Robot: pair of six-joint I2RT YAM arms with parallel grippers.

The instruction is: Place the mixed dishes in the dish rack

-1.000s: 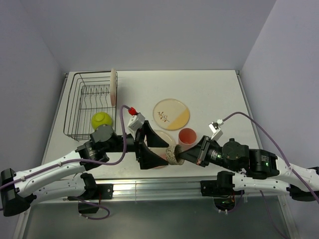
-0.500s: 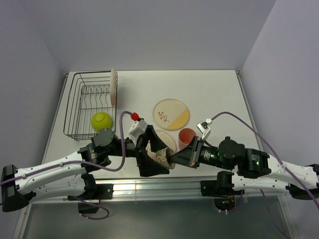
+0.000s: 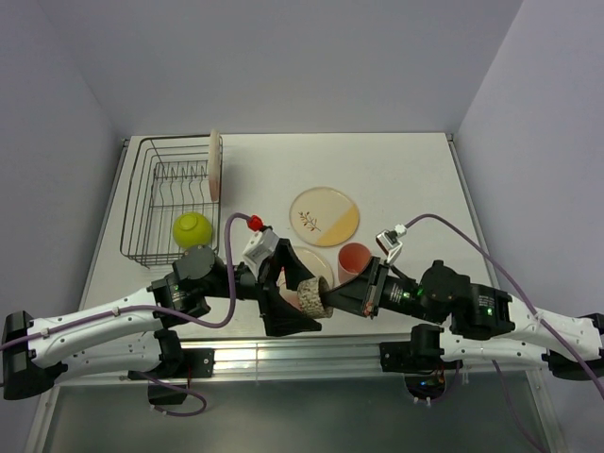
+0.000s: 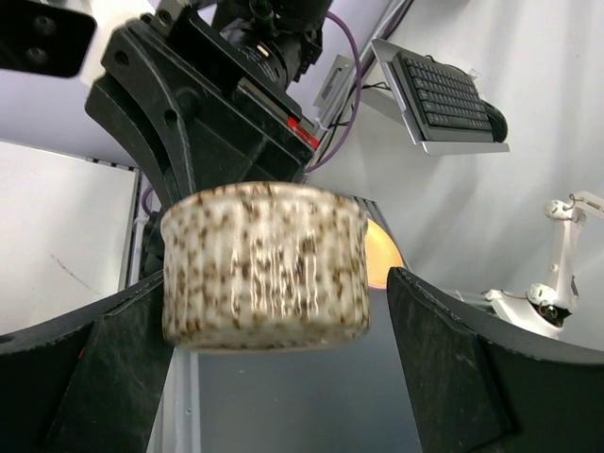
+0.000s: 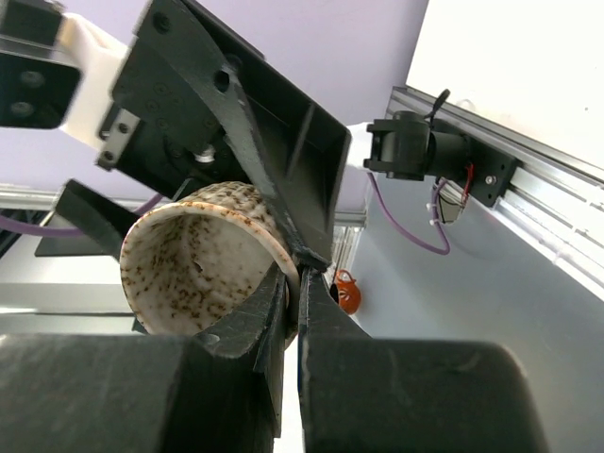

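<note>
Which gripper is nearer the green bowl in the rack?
Left. The left gripper is just right of the rack holding the green bowl, jaws open around the speckled dish. The right gripper, pinching that dish's rim, is farther right.
</note>
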